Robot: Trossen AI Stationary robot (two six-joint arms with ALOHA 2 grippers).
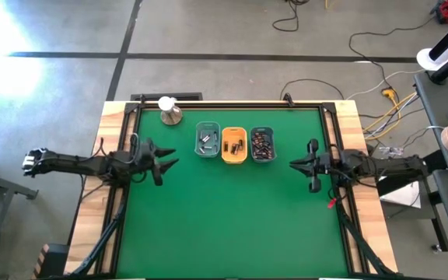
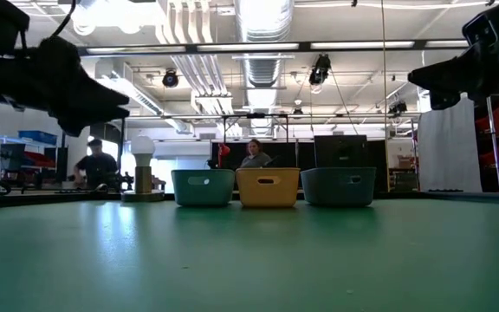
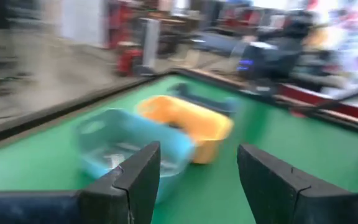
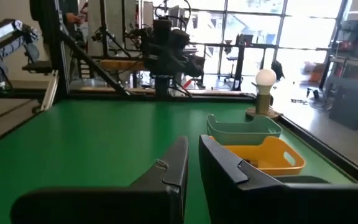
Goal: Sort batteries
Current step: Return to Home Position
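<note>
green table [image 1: 232, 233] first, framed in wood, no loose cell visible on its mat from above. left arm [image 1: 76, 163] along the left edge and right arm [image 1: 379, 165] along the right, both well apart from the bins and facing each other across the mat. left still moving, right nearly still, likely kept apart so to leave the middle free, fitting a home pose at the close of a sort. left gripper [image 1: 166, 162] high off the mat, fingers [image 3: 140, 171] spread wide with nothing between them, aimed toward the bins. right gripper [image 1: 302, 163] likewise off the mat, fingers [image 4: 176, 165] drawn close with only a slit between, pinching nothing. no reason to grip, by the look of it, with nothing left to carry. three bins side by side toward the far middle, probably set there for equal reach from either arm: teal bin [image 1: 208, 124] nearest the left arm, orange bin [image 1: 234, 130] in the centre, blue bin [image 1: 263, 129] nearest the right arm. dome [image 1: 170, 115] with its white ball near the far edge, just beyond and left of the teal bin, out of the working lanes. batteries [image 1: 262, 146] last, all those seen lying inside the bins: silvery in the teal, dark in the orange, a heap of dark and partly coppery ones in the blue. kept apart by kind, sorting apparently finished.
</note>
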